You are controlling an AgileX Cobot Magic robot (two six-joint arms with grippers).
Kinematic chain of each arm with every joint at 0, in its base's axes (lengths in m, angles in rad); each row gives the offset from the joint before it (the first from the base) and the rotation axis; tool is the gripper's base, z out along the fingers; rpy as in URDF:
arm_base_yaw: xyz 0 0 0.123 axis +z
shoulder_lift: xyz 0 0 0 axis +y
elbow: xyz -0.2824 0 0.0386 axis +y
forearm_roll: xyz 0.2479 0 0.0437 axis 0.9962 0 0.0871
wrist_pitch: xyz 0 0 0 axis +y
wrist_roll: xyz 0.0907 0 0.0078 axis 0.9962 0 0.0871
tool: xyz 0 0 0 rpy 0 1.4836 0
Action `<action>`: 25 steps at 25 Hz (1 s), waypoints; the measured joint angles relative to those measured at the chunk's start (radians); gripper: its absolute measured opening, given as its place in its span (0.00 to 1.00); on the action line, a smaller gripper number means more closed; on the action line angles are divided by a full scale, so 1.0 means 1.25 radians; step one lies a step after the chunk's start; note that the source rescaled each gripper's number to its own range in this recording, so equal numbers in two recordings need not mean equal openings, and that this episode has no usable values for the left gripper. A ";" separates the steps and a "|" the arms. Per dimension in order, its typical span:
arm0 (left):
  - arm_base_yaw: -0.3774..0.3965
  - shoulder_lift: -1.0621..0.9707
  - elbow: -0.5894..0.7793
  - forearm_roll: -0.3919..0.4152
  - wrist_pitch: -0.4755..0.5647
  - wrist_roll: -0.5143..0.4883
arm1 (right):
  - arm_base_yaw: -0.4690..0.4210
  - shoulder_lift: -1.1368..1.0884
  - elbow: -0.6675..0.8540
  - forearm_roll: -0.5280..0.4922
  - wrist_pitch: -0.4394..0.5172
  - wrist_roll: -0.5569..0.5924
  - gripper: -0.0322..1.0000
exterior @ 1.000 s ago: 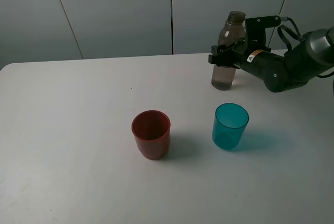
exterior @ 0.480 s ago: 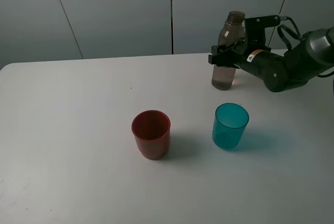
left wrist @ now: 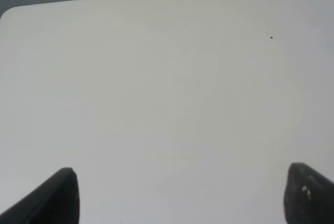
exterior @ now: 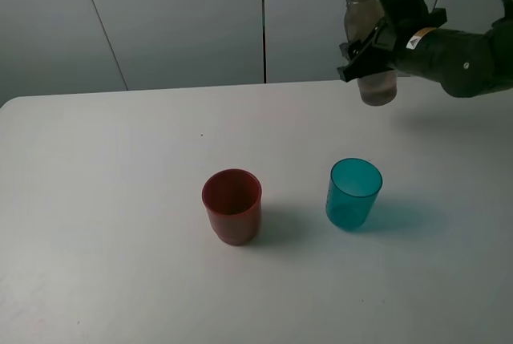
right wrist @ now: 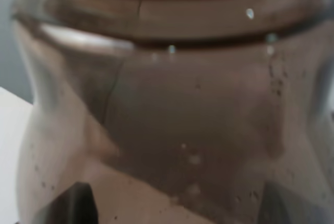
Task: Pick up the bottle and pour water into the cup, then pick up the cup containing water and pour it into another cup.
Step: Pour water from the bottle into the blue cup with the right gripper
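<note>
The smoky grey-brown bottle [exterior: 365, 31] hangs in the air at the back right, lifted off the table and slightly tilted, uncapped. My right gripper [exterior: 370, 47] is shut on its middle. The bottle fills the right wrist view [right wrist: 172, 114]. The teal cup [exterior: 353, 192] stands upright on the table in front of and below the bottle. The red cup [exterior: 232, 205] stands upright to the left of the teal cup. My left gripper [left wrist: 177, 195] is open over bare table in the left wrist view, with only its two dark fingertips [left wrist: 52, 198] showing. It is out of the exterior view.
The white table [exterior: 120, 167] carries only the two cups. A grey panelled wall [exterior: 176, 15] stands behind the table's far edge.
My right gripper has lifted the bottle off the table, up and slightly to the right. The cups have not moved.
</note>
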State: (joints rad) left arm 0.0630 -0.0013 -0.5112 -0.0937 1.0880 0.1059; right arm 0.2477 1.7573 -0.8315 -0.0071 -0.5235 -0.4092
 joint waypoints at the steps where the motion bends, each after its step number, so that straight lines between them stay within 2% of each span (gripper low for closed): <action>1: 0.000 0.000 0.000 0.000 0.000 0.000 | 0.000 -0.029 0.016 0.000 0.004 -0.014 0.03; 7: 0.000 0.000 0.000 0.000 0.000 0.000 | -0.002 -0.174 0.139 0.011 0.011 -0.041 0.03; 15: 0.000 0.000 0.000 0.000 0.000 0.000 | -0.003 -0.348 0.317 0.083 0.031 -0.074 0.03; 18: 0.000 0.000 0.000 0.000 0.000 0.000 | -0.003 -0.414 0.348 0.102 0.080 -0.120 0.03; 25: 0.000 0.000 0.000 0.000 0.000 0.000 | -0.003 -0.481 0.351 0.121 0.291 -0.310 0.03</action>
State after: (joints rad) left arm 0.0630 -0.0013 -0.5112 -0.0937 1.0880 0.1059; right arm 0.2437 1.1559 -0.3922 0.1439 -0.1596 -0.7971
